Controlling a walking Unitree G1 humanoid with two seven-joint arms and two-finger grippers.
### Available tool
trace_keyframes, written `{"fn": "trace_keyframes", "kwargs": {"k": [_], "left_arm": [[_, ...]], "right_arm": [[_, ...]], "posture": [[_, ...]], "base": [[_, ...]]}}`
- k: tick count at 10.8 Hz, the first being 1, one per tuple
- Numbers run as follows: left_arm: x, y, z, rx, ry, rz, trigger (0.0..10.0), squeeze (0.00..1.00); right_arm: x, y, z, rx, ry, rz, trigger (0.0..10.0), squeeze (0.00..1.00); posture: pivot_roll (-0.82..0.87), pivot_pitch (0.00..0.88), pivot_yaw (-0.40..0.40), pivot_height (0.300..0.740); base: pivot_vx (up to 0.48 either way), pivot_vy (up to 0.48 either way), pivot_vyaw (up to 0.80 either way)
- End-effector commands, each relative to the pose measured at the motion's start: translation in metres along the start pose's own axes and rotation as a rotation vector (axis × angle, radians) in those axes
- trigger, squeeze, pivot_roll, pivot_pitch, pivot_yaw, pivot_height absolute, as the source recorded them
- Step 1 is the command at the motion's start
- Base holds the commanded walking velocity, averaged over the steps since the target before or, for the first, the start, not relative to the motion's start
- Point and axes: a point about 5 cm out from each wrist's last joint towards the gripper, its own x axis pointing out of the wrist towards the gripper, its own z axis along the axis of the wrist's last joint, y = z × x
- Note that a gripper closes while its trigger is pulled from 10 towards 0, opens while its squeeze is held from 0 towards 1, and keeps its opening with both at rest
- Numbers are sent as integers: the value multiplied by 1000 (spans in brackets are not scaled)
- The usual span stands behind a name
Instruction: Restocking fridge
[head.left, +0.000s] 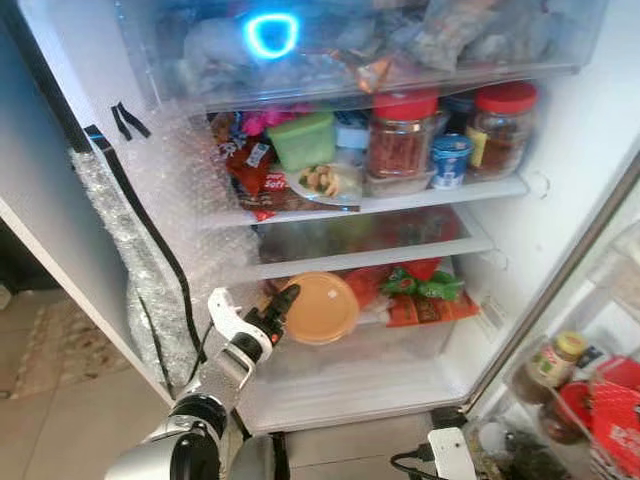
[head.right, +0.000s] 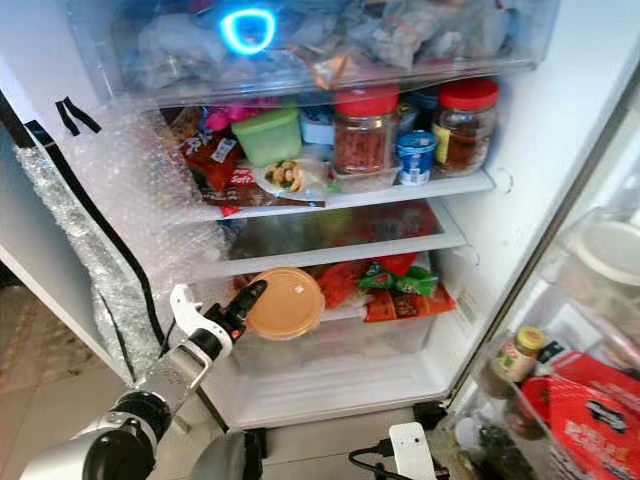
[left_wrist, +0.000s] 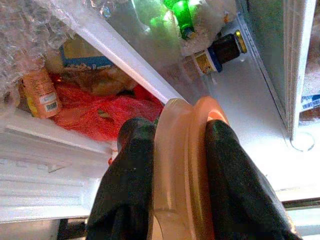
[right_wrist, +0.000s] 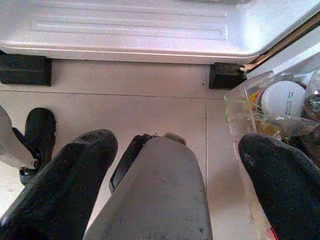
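Left gripper (head.left: 284, 303) clamped on the rim of an orange lidded tub (head.left: 318, 308); wrist view shows one black finger (left_wrist: 131, 170) either side of the edge, tub (left_wrist: 184, 165) held on its side, lid facing out of the fridge. Tub sits at the front of the lower shelf (head.left: 360, 262) area, just above the clear drawer (head.left: 350, 355), with red and green packets (head.left: 420, 285) behind and to its right.

Right gripper (right_wrist: 175, 165) hangs low over the tiled floor (right_wrist: 150, 110) below the fridge base, fingers spread wide, nothing between them.

Upper shelf crowded: green box (head.left: 300, 140), two red-capped jars (head.left: 402, 135), small blue-lidded cup (head.left: 450, 160), snack packets. Bubble wrap (head.left: 150, 250) lines the fridge's left wall.

Handling, as judged: thin plastic, stiff at the rim, likely light; contents not visible, so weight uncertain. Smooth plastic is slippery, and an edge pinch lets the tub swing or rotate between the pads. Lid seam lies in the grip, so squeezing hard could pop it. Best hold is across the rim where lid and body overlap, as now. Tilt it flat before letting go; packets behind are soft and will give.
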Motion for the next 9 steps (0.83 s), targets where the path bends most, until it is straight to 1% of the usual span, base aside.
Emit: {"fn": "trace_keyframes", "kwargs": {"k": [1,9], "left_arm": [[3,-4,5,20,-4,-18,10000,0],[3,-4,3,28,15,-29,10000,0]], "right_arm": [[-1,5,-8,1,31,15,10000,0],[0,9,-5,-1,29,21,10000,0]], "posture": [[-72,0,63,638],[-69,0,63,638]], "base": [[240,0,0],[254,0,0]]}}
